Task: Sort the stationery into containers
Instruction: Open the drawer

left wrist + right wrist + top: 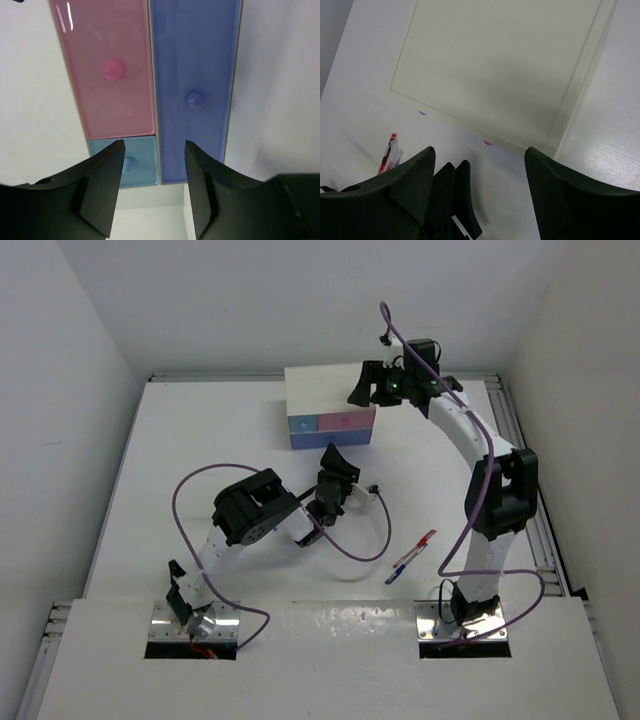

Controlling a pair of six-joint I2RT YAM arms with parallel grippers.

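Table [200, 430], white.
- White cabinet [322, 390], far centre. Front facing near: light-blue drawer [302, 425] at left, pink drawer [347, 421] at right, wide periwinkle drawer [330, 440] beneath both.
- Left gripper [333, 456]: just near of the cabinet front, pointing at it.
- Right gripper [366, 388]: above the cabinet's right top edge.
- Red pen [426, 540] and blue pen [393, 575]: lying together, near right, left of the right arm's base.
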